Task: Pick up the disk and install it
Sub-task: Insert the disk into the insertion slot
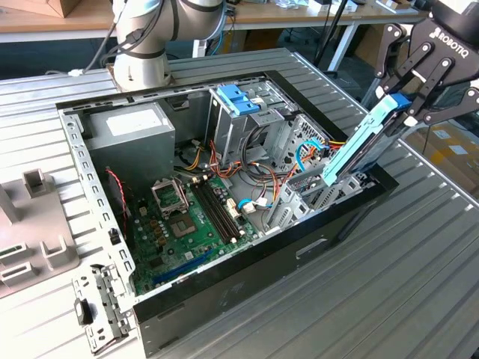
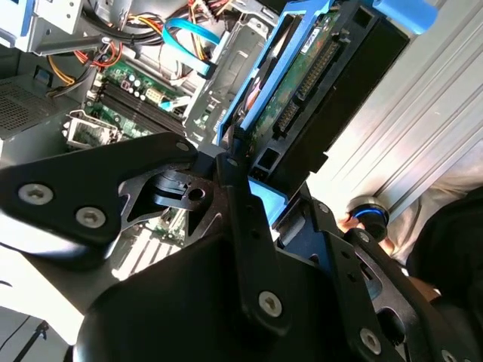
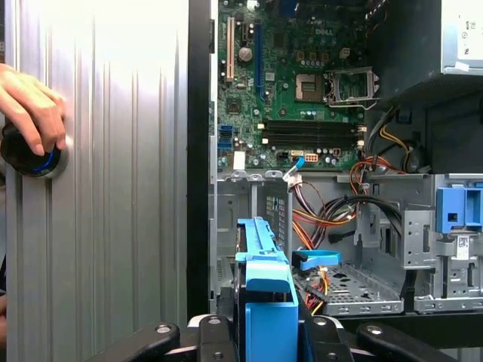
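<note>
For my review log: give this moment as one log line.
gripper: shut on disk | disk: tilted, lower end at computer case front bay | install: not seated | person's hand: on round knob

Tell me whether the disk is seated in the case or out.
Out. The gripper holds the disk by its blue end, tilted over the computer case's edge; whether its lower end touches anything cannot be told.

Silver-grey tubular arm [image 1: 142,48] with rounded joints; black linked jaws, silver screw heads [image 2: 270,303].
</note>
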Robot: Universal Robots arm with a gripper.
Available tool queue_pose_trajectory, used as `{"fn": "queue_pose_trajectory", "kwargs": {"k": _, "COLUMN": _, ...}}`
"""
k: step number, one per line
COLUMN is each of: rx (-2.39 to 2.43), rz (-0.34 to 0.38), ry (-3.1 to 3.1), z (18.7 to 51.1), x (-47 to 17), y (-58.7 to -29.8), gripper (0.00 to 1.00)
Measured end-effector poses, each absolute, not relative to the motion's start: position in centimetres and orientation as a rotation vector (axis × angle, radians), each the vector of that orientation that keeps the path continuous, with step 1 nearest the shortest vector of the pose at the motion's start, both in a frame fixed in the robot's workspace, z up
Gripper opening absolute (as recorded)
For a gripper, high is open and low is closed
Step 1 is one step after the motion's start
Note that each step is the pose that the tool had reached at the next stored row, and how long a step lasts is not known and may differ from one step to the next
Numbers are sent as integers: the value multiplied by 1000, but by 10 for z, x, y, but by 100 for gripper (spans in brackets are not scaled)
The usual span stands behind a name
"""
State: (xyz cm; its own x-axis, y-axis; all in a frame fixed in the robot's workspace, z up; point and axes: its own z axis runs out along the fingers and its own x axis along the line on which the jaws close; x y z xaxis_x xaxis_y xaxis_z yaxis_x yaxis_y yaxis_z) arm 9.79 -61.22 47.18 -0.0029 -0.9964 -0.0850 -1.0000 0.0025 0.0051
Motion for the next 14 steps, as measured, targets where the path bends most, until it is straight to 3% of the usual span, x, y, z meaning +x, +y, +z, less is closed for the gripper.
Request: {"fn": "queue_pose_trajectory", "kwargs": {"k": 14, "rx": -2177, "rz": 98, "ry": 2183, "z": 470, "x": 81, "y": -609, "gripper": 37}}
